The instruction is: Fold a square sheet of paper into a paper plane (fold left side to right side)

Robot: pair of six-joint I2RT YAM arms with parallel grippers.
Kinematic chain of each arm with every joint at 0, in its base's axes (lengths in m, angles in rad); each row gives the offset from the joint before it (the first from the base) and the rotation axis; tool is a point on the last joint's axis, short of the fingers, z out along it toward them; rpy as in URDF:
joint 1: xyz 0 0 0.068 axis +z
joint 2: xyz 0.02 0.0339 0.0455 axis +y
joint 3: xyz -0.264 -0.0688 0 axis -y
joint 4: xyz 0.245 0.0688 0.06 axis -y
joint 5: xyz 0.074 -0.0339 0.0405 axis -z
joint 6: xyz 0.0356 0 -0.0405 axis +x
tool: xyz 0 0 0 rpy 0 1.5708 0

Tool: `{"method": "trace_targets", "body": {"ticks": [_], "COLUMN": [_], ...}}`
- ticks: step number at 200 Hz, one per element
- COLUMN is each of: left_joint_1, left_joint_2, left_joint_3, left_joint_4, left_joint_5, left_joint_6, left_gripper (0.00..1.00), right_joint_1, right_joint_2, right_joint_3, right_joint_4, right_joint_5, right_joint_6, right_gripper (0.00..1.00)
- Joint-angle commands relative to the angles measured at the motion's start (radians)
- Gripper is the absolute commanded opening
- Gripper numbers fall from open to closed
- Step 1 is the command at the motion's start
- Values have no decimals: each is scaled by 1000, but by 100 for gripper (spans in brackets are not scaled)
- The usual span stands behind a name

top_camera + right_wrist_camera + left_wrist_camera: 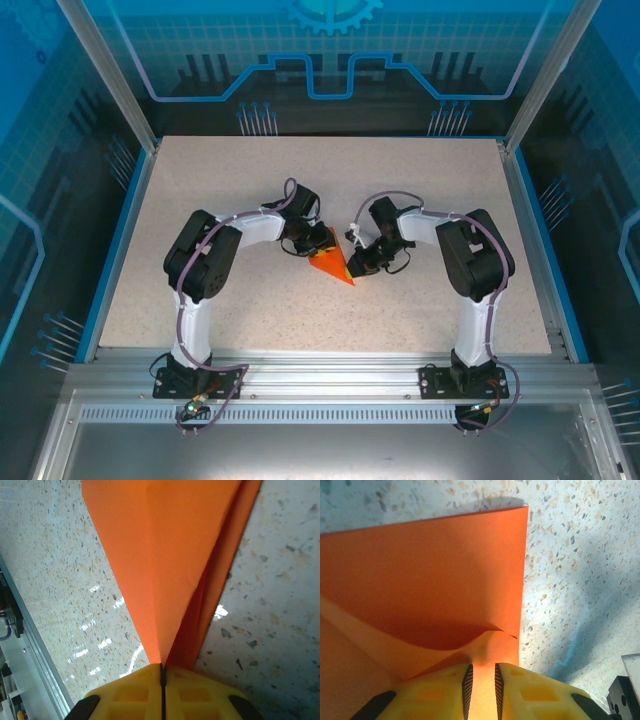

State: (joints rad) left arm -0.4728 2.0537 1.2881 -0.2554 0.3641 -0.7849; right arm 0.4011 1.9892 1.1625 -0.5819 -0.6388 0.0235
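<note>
Fingers (pixel 435 695) of the left tool (pixel 482 685) were part open over the orange paper plane (pixel 430 570), the right tool (pixel 162 675) was pinched tight on its narrow pointed end, and the folded paper sat between the two arms near the middle of the speckled desk (pixel 250 180).

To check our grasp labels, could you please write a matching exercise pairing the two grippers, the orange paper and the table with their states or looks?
Things:
1. left gripper
2. right gripper
3. orange paper
4. table

States:
A. speckled beige surface
B. jaws fully together on a pointed tip
C. partly folded, held by one gripper
D. pads part open over the paper, a gap between them

Pairs: 1-D, 2-B, 3-C, 4-A.
</note>
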Motion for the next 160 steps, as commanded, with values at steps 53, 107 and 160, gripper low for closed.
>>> {"method": "trace_targets", "body": {"ticks": [53,107,160], "left_joint_1": [10,10,10], "left_joint_2": [22,22,21], "left_joint_3": [-36,-36,-32], "left_joint_4": [-15,-12,-15], "left_joint_5": [-26,-24,-22], "left_joint_6": [-10,-9,-7], "left_gripper": [25,25,25], "right_joint_1": [-19,52,68], "right_joint_2": [-151,-147,-35], "right_joint_3": [15,71,112], "right_joint_4": [-91,-48,-41], "right_joint_5": [32,-11,-32], "right_joint_6": [28,87,90], "right_gripper": [23,29,29]}}
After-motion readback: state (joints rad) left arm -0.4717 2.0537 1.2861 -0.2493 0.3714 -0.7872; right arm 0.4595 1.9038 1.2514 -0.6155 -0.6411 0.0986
